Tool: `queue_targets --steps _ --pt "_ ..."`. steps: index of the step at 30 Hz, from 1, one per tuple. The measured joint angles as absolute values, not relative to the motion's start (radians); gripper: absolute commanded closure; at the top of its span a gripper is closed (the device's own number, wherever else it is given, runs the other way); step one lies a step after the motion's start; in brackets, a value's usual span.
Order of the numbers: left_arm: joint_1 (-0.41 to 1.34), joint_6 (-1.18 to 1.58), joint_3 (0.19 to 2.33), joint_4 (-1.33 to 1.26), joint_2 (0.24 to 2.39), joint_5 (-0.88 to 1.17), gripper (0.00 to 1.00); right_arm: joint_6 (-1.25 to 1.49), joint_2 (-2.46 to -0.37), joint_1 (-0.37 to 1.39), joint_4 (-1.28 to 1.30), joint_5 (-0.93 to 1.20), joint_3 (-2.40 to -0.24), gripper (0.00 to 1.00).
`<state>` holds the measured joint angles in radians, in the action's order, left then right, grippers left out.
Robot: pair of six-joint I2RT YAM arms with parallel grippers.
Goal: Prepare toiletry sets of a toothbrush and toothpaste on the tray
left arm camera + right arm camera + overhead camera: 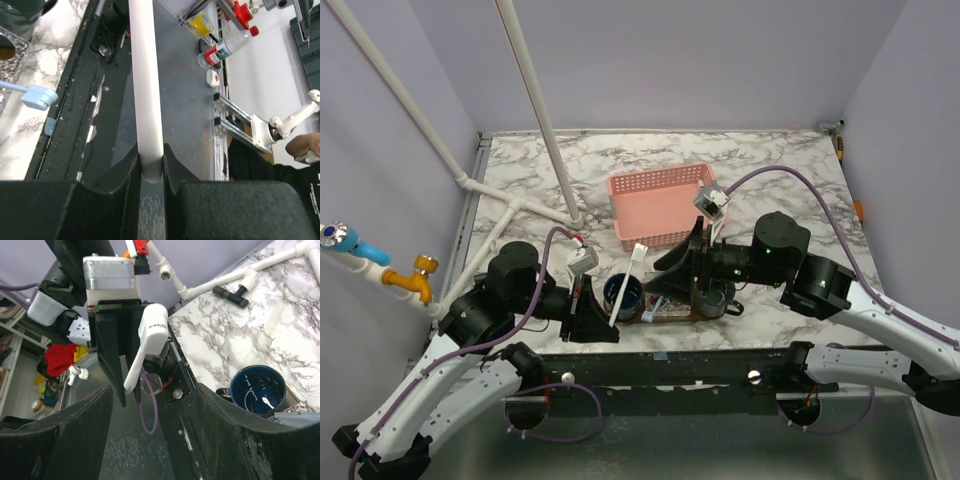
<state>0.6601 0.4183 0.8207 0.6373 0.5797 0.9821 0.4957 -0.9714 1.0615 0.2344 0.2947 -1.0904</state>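
Left wrist view: toothbrush [145,90] is seen clamped in the left gripper [151,160]. Only up top is it shown crossing the dark cup [623,297] beside the tray [682,318], lower centre; the right gripper [152,405] is seen spread open.

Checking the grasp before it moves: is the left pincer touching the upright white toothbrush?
Touching. The left wrist view shows the white toothbrush handle clamped in the left pincer, whose black inner faces press against it on both sides with no gap.
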Motion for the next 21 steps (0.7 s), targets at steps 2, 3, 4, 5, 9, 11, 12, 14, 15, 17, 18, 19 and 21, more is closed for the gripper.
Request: queue_targets --steps 2,3,4,5,9,11,12,14,15,17,18,19,21 --pt "0.685 0.411 0.821 0.643 0.58 0.978 1.0 0.495 -0.971 1.061 0.247 0.303 -1.106 0.3" --pt "0.697 0.406 0.821 0.648 0.58 0.975 1.0 0.495 -0.971 1.061 0.255 0.305 -1.114 0.3" --pt "0.716 0.4 0.821 0.655 0.58 0.967 1.0 0.495 -0.971 1.061 0.264 0.306 -1.121 0.3" --pt "0.727 0.398 0.821 0.659 0.58 0.965 1.0 0.495 -0.971 1.061 0.273 0.306 -1.128 0.3" --pt "0.8 0.378 0.821 0.684 0.58 0.93 1.0 0.495 -0.975 1.061 0.304 0.311 -1.161 0.3" --pt "0.83 0.369 0.823 0.693 0.583 0.912 1.0 0.495 -0.979 1.061 0.313 0.324 -1.182 0.32" --pt "0.84 0.365 0.823 0.695 0.585 0.905 1.0 0.495 -0.982 1.061 0.317 0.332 -1.192 0.33" --pt "0.853 0.36 0.823 0.699 0.588 0.893 1.0 0.496 -0.99 1.061 0.317 0.35 -1.208 0.34" --pt "0.859 0.357 0.823 0.699 0.59 0.887 1.0 0.497 -0.993 1.061 0.317 0.358 -1.211 0.34" --pt "0.868 0.353 0.823 0.702 0.592 0.87 1.0 0.497 -0.999 1.061 0.319 0.376 -1.211 0.36" --pt "0.872 0.352 0.823 0.703 0.592 0.869 1.0 0.497 -1.003 1.061 0.323 0.387 -1.211 0.36" --pt "0.875 0.35 0.823 0.705 0.592 0.865 1.0 0.498 -1.008 1.061 0.327 0.395 -1.211 0.37" --pt "0.882 0.347 0.823 0.707 0.592 0.859 1.0 0.501 -1.017 1.061 0.34 0.412 -1.211 0.38"
